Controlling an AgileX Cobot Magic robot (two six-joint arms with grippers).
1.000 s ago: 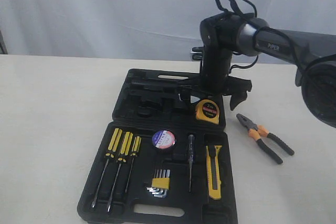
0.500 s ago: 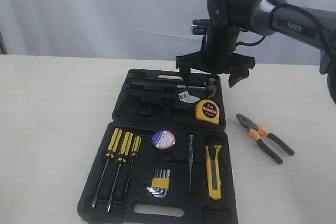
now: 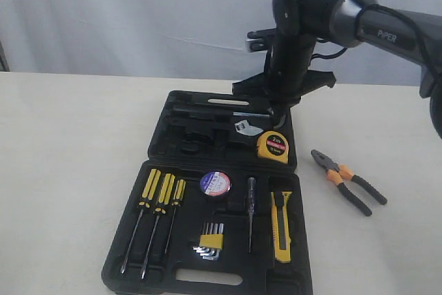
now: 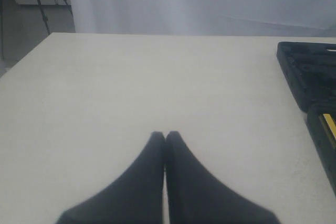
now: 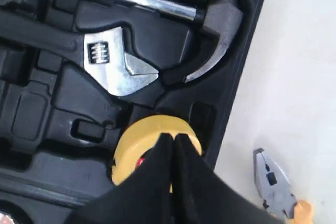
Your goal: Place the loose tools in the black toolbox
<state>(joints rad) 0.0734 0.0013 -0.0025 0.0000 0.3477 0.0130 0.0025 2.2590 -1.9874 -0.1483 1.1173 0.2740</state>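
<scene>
The black toolbox [image 3: 160, 144] lies open on the table in two halves. The yellow tape measure [image 3: 273, 146] [image 5: 131, 142] rests in the far half. The near half holds the tape roll [image 3: 215, 184] and the yellow-black utility knife [image 3: 280, 226]. The orange-and-black pliers [image 3: 349, 181] [image 5: 275, 186] lie on the table to the right of the box. My right gripper [image 3: 277, 101] [image 5: 174, 137] hangs shut and empty above the tape measure. Over bare table to the left of the box, my left gripper [image 4: 166, 134] is shut on nothing; the exterior view does not show it.
The far half also holds an adjustable wrench [image 5: 116, 64] and a claw hammer [image 5: 220, 35]. Three screwdrivers [image 3: 159, 215], a hex key set [image 3: 210, 241] and a thin tester screwdriver [image 3: 251, 212] sit in the near half. A white curtain hangs behind the table.
My right gripper rose from the tape measure, which stays in the box, and its jaws went from spread to shut. It also turned a little.
</scene>
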